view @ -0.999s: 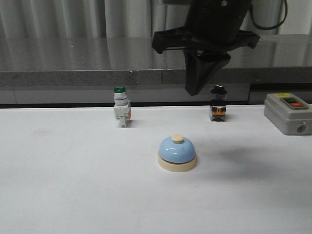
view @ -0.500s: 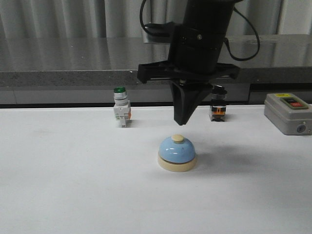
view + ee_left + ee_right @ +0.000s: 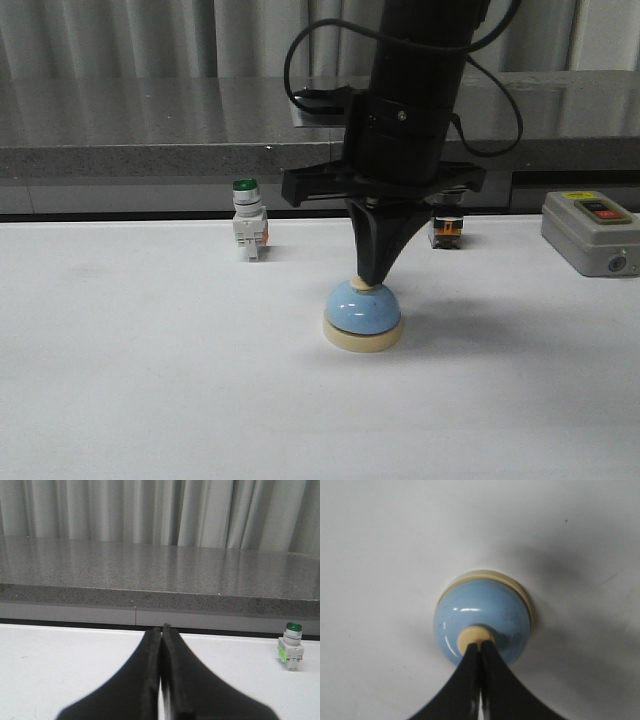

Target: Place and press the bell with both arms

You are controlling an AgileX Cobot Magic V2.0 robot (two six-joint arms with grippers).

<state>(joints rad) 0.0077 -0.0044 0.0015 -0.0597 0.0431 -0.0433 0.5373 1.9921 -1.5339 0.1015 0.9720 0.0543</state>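
Light-blue and cream, the bell sits upright mid-counter, knob pointing straight up, axis vertical. The right end effector, fingers clenched together and holding nothing, has its tip right on that knob. The left end effector is clenched too, nowhere near the bell.

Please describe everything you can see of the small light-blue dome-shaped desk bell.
The glossy light-blue dome bell sits upright on the white table, on a cream round base, with a cream knob on top. The shut right gripper points straight down, its tips resting on that knob. Nothing else touches it.
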